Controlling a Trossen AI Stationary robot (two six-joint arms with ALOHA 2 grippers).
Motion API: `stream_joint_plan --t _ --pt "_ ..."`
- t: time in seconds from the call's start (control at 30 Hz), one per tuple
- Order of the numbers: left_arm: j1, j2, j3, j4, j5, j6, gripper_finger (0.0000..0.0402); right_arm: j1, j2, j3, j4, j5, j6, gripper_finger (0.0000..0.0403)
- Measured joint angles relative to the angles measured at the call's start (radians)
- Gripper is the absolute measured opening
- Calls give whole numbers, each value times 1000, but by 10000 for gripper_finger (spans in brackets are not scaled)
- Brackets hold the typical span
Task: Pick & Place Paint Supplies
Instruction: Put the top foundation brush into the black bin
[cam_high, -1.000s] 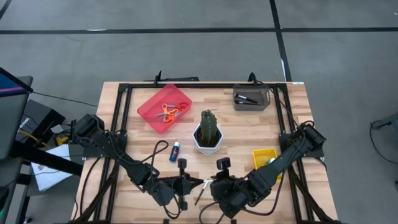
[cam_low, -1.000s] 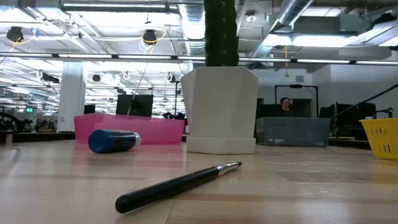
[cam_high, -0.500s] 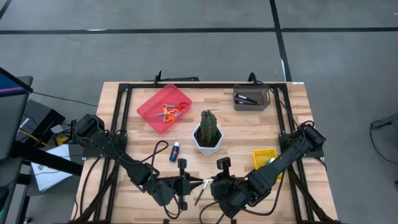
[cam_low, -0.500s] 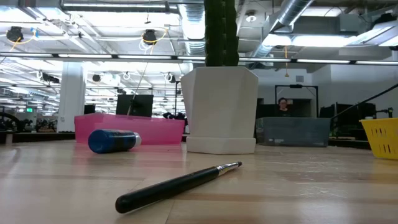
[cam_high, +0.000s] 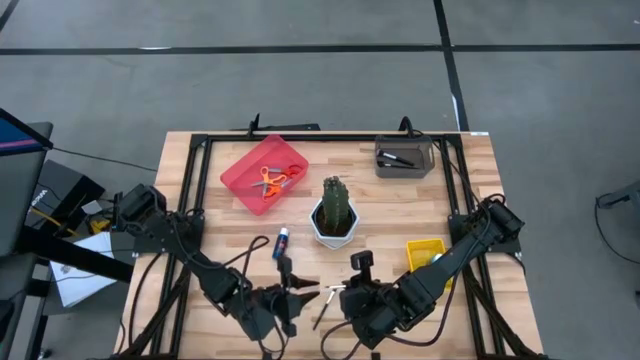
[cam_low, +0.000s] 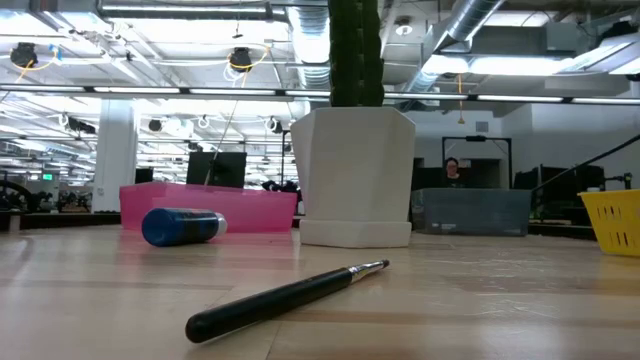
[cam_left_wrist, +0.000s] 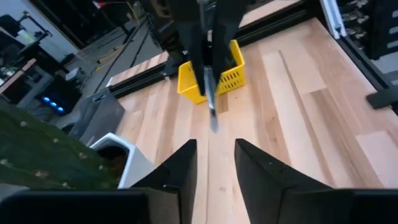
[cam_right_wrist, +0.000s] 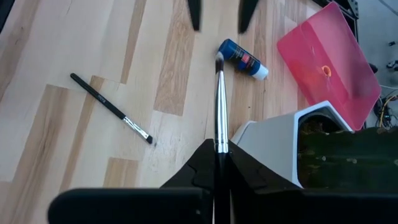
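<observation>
My right gripper (cam_right_wrist: 219, 152) hovers near the table's near edge (cam_high: 345, 293), shut on a thin dark paintbrush (cam_right_wrist: 219, 99) whose bristle end points at my left gripper. My left gripper (cam_left_wrist: 214, 162) is open and faces it from the left (cam_high: 305, 292), touching nothing. A second paintbrush (cam_low: 285, 295) lies flat on the table (cam_right_wrist: 112, 109). A blue paint bottle (cam_right_wrist: 242, 59) lies on its side (cam_high: 282, 241). Orange-handled scissors (cam_high: 268, 180) lie in the red tray (cam_high: 245, 160). My right gripper pinches the paintbrush by its handle (cam_right_wrist: 219, 142) between the two fingers. The brush runs along the fingers and sticks straight out ahead of them, slanting down toward the table. It is lifted clear of the table, with its bristle tip (cam_right_wrist: 219, 59) toward my left gripper.
The cactus in its white pot (cam_high: 335, 212) stands mid-table, just beyond both grippers. A yellow basket (cam_high: 425, 255) sits to the right, and a grey bin (cam_high: 403, 157) with dark items is at the far right. A black frame (cam_high: 300, 137) borders the table.
My left arm has changed its pose, its wrist dropping back toward the table's near left, and its gripper has turned a little. The right gripper and the brush it holds have kept still.
</observation>
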Motion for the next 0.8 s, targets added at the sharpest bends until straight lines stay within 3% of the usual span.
stream_joint_plan --t 0.3,0.6,0.8 --pt "-39 -1 0 -25 -34 0 145 0 0 0 -4 0 4 11" --pt "-68 -35 0 -66 -39 -28 161 0 0 0 -31 5 -9 9" --pt "-103 -80 0 -184 -56 -144 160 8 0 0 -164 111 43 9"
